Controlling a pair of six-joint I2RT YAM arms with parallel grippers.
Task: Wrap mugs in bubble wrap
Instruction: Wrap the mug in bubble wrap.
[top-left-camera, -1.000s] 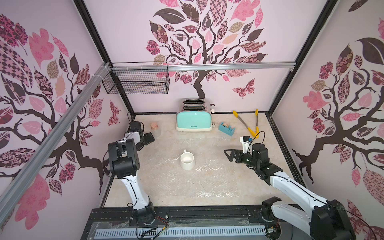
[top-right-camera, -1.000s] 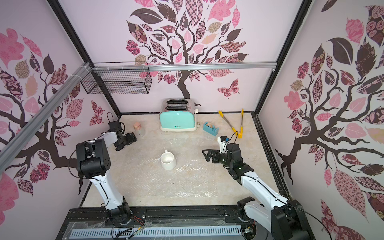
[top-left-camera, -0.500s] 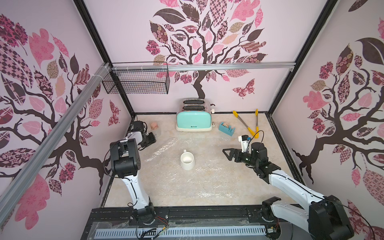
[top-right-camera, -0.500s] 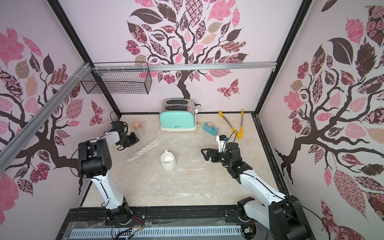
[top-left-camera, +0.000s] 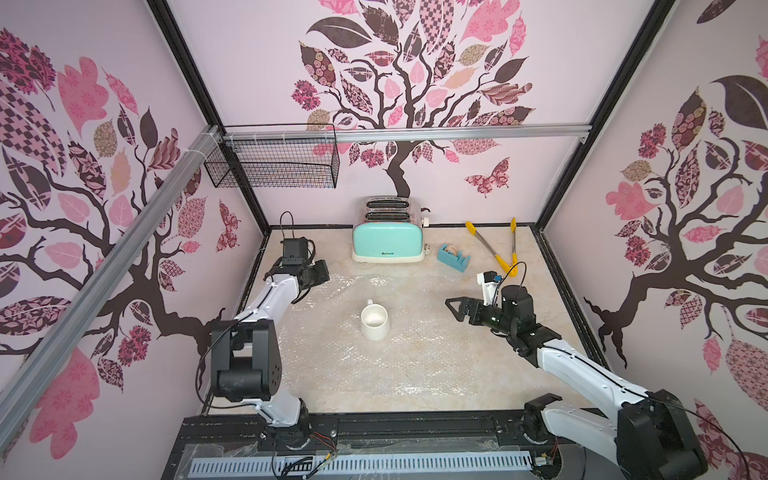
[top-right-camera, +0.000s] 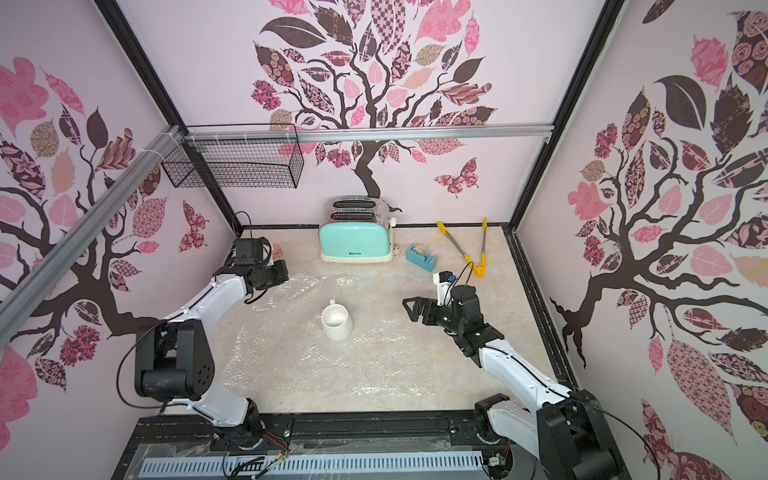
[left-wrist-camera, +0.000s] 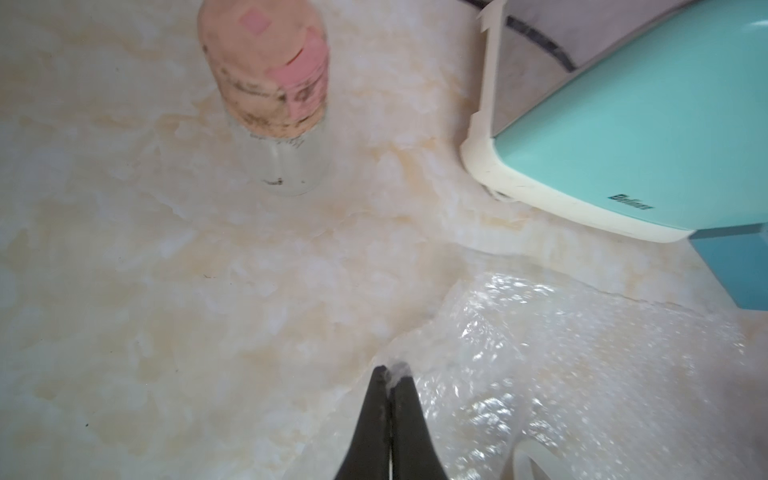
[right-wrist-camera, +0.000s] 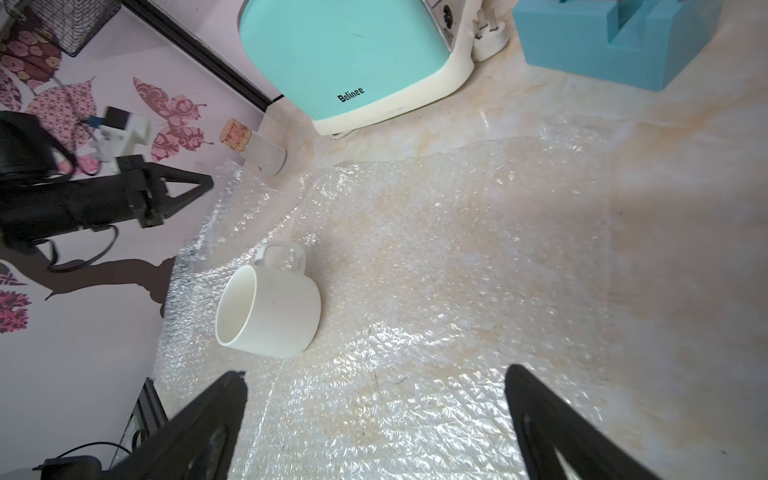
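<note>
The white mug (top-left-camera: 374, 321) (top-right-camera: 336, 321) stands upright in the middle of the table, handle toward the back. It rests on the bubble wrap (top-left-camera: 386, 374) (right-wrist-camera: 457, 270), a clear bubbly sheet spread flat under it. My left gripper (left-wrist-camera: 390, 372) (right-wrist-camera: 205, 183) is at the sheet's far left corner and is shut on the bubble wrap (left-wrist-camera: 561, 374), a bit of plastic pinched between the tips. My right gripper (top-left-camera: 452, 305) (top-right-camera: 409, 306) (right-wrist-camera: 374, 386) hovers to the right of the mug (right-wrist-camera: 270, 311), open, with nothing between its fingers.
A mint toaster (top-left-camera: 388, 241) stands at the back centre, with a blue tape dispenser (top-left-camera: 453, 257) and yellow tongs (top-left-camera: 498, 249) to its right. A small corked glass jar (left-wrist-camera: 274, 104) (right-wrist-camera: 253, 145) sits just beyond the left gripper. A wire basket (top-left-camera: 274, 162) hangs above the back left.
My left gripper went from open to shut, closing on the far left corner of the bubble wrap, which now puckers there. The right gripper stayed about where it was.
</note>
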